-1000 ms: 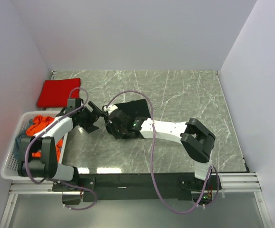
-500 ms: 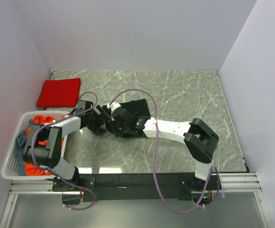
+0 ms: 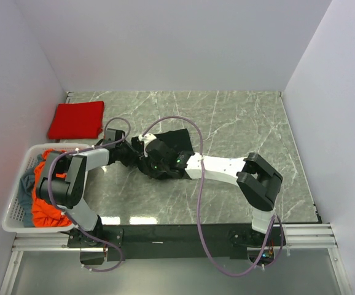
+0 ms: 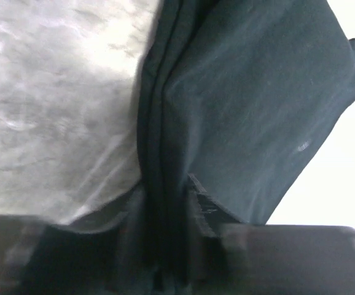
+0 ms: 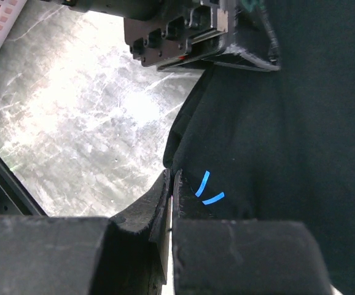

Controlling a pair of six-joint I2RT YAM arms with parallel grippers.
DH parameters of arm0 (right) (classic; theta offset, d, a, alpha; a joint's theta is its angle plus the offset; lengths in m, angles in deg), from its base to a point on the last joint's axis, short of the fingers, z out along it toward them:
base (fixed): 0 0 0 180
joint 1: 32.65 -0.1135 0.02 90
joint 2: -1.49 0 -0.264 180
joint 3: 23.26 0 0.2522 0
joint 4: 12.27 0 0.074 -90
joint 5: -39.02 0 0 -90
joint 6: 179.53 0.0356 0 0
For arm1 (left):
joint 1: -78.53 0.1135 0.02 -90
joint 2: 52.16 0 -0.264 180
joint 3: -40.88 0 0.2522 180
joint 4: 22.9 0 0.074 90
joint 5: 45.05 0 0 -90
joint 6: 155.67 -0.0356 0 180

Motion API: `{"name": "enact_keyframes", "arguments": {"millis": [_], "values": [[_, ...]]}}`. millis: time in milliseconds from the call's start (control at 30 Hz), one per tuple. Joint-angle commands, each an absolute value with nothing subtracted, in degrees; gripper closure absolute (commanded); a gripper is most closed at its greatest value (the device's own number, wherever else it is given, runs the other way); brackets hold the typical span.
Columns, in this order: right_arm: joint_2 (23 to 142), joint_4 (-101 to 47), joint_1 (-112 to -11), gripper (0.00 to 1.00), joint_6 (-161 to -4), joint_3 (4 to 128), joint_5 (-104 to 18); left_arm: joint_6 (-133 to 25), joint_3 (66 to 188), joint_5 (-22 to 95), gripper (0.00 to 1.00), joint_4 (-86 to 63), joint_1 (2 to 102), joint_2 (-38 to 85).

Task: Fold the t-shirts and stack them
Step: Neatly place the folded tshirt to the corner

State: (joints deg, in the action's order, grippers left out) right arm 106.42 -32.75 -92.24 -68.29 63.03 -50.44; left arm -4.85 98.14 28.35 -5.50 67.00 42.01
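- The left gripper (image 4: 164, 246) is clenched on a bundled edge of the black t-shirt (image 3: 179, 142). In the left wrist view, several stacked layers of dark cloth run up out of the narrow gap between its fingers (image 4: 205, 215).
- The right gripper (image 5: 170, 206) is clamped on the same shirt, with a thin lip of black cloth pinched between its two pads (a pair of short blue marks (image 5: 213, 198) sits on the cloth just above and to the right of the pinch).
- The two grippers sit just beside each other at the shirt's left edge. In the right wrist view, the left gripper's dark housing shows directly ahead of the right gripper, against the cloth.
- Most of the black t-shirt lies beyond and to the right of both grippers, bunched on the grey marble table (image 3: 245, 117).
- A bright red t-shirt (image 3: 76, 119), folded into a flat rectangle, lies on the table beyond and to the left of the left gripper, well apart from it.
- The white perforated basket (image 3: 16, 212) stands to the left of the left gripper, nearer the arm bases.
- An orange-red t-shirt (image 3: 48, 209) is heaped inside the basket, and a grey-blue t-shirt (image 3: 27, 186) is crumpled against the basket's left side.
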Motion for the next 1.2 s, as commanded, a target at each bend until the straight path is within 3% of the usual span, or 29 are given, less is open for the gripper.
{"name": "enact_keyframes", "arguments": {"millis": [0,33,133,200,267,433,533,933,1167], "values": [[103.3,-29.5,-92.1,1.00,-67.5,62.3,-49.0,-8.0,97.8,34.1,0.73,-5.3,66.8,43.6],[103.3,-29.5,-92.1,1.00,-67.4,62.2,-48.9,-9.1,98.0,34.8,0.85,-5.3,66.8,43.7],[103.1,-29.7,-92.1,1.00,-67.3,62.0,-48.0,-12.3,100.2,36.4,0.99,-3.5,66.8,44.8],[102.8,-30.1,-92.1,1.00,-67.1,61.6,-47.2,-14.3,103.1,38.8,0.99,-1.8,66.8,45.8],[102.1,-30.3,-92.1,0.94,-67.2,60.9,-46.2,-17.6,106.5,41.2,0.99,1.0,66.8,46.5],[97.8,-32.3,-92.1,0.57,-67.2,57.3,-45.5,-24.7,114.6,44.8,0.99,7.5,66.8,49.4],[94.0,-34.3,-92.2,0.47,-67.6,54.3,-46.0,-27.6,118.4,48.1,0.99,9.8,66.8,50.8],[74.7,-44.8,-91.7,0.24,-65.3,39.5,-53.3,-39.2,137.8,68.4,0.99,22.9,67.2,56.1],[65.0,-49.1,-90.8,0.09,-60.2,32.2,-53.6,-42.3,148.5,70.6,0.99,25.8,70.9,59.5]]}}
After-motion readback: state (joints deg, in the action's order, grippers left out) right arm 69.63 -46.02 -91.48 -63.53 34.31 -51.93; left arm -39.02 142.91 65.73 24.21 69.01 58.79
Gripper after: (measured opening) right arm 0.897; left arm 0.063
